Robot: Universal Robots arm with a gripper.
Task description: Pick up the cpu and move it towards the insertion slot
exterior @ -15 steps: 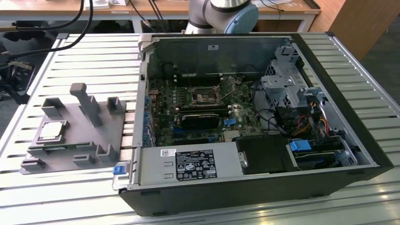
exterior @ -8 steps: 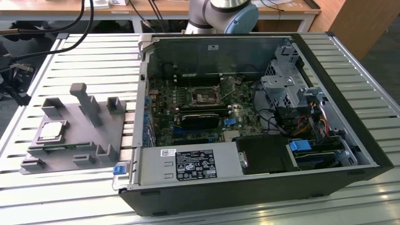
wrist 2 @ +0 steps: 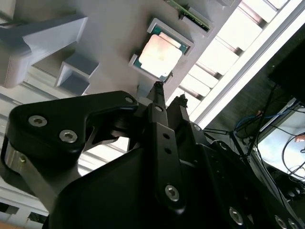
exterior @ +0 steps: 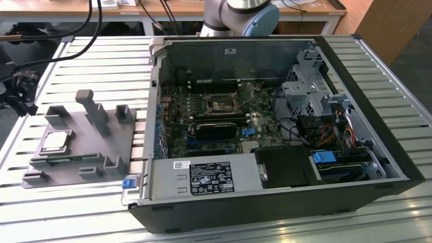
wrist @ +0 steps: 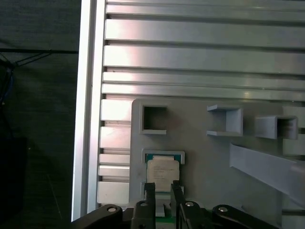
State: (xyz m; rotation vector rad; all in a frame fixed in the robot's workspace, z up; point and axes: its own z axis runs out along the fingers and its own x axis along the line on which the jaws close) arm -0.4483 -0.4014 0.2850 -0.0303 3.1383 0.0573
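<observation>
1. Cpu [exterior: 55, 141] [wrist: 162, 174] not yet picked: lies flat in its pocket of grey tray [exterior: 74, 149], on slatted surface [exterior: 88, 55], exterior view's left.
2. Jaws hang over one cpu edge in both wrist views w/ narrow gap between them, gripping nothing.
3. Insertion slot [exterior: 221, 104] sits inside open pc case [exterior: 378, 126], well apart; pickup & move both left.
</observation>
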